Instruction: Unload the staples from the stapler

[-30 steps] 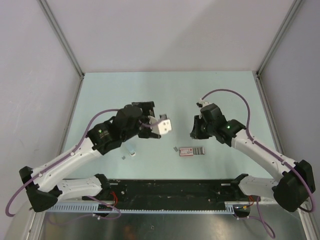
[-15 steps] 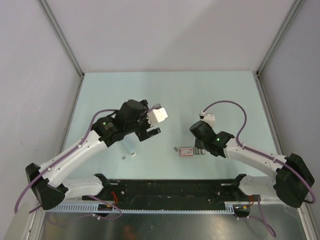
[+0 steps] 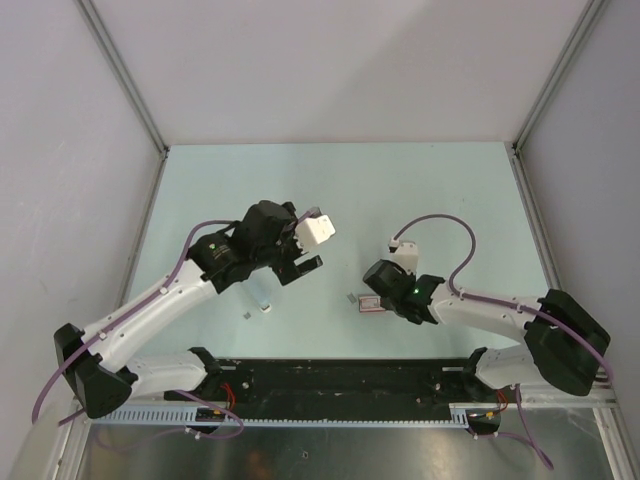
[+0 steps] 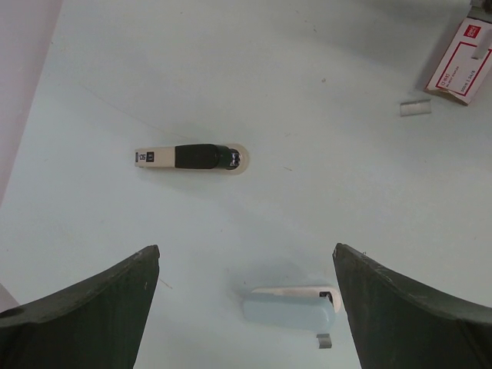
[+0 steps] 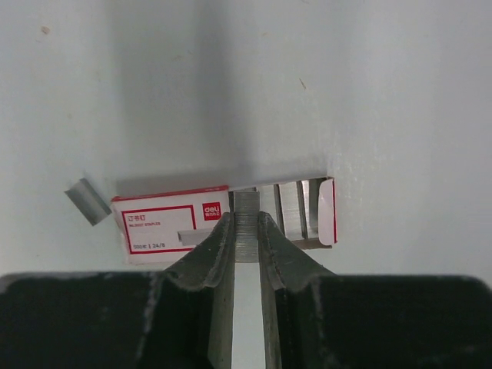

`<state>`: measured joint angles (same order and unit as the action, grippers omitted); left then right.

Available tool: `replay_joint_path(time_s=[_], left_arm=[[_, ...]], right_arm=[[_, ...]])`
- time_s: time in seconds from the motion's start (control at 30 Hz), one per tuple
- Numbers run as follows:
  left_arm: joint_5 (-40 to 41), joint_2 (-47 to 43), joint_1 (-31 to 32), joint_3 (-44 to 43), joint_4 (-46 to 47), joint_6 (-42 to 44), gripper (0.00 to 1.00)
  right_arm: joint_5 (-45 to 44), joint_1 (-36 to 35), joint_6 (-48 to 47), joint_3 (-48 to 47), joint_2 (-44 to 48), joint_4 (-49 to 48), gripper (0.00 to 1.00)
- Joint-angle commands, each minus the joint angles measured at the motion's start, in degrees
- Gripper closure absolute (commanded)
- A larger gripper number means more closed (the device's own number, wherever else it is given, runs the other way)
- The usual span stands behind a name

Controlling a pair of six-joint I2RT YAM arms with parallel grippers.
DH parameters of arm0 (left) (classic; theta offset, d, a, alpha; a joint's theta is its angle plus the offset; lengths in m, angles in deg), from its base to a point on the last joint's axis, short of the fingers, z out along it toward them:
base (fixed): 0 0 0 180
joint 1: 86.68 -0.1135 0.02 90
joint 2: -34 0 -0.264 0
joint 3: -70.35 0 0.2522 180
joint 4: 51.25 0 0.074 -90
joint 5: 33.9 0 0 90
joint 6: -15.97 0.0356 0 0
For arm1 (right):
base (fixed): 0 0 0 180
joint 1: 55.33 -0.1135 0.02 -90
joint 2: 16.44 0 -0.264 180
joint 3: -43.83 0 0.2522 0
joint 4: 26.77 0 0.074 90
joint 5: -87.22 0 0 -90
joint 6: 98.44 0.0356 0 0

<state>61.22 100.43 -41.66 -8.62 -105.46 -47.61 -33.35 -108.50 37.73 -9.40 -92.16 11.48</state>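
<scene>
Staples [image 5: 246,201]: in the right wrist view, a short ribbed silver-grey strip is pinched edge-on between the two dark, smooth fingertips of the right gripper [image 5: 246,231]. The jaws are nearly together, clamped on the strip. The strip's far end sits at the open end of a flat pink-and-white cardboard box [image 5: 173,223], and more grey rows lie in the box's exposed tray [image 5: 296,209]. A loose strip [image 5: 86,201], bent into a channel shape, lies on the pale matte table [image 5: 369,92] just beside the box's closed end.

Left wrist view: the left gripper [image 4: 246,254] has its jaws spread wide, holding and touching nothing. Beyond them the stapler [image 4: 188,157] lies flat on the table. It is a slim cream plastic body with a black mid-section and a rounded end. A pale blue piece [image 4: 290,307], translucent and rounded, lies between the fingers' tips, with a tiny grey metal bit [image 4: 325,342] at its corner.

Top view: the right gripper is low over the box near the table's middle. The left gripper is raised, left of centre. The stapler is too small to make out clearly.
</scene>
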Motion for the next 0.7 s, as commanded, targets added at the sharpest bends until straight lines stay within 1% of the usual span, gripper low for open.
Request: replay_joint_path(time_s=[0.0, 0.67], left_arm=[[-0.9, -0.4, -0.3, 0.5, 0.5, -1.8, 0.0], [-0.8, -0.2, -0.3, 0.4, 0.5, -2.0, 0.01]], right_arm=[[-4.3, -1.1, 3.7, 1.2, -1.2, -1.9, 1.0], [-4.6, -1.4, 2.6, 2.4, -2.6, -2.7, 1.0]])
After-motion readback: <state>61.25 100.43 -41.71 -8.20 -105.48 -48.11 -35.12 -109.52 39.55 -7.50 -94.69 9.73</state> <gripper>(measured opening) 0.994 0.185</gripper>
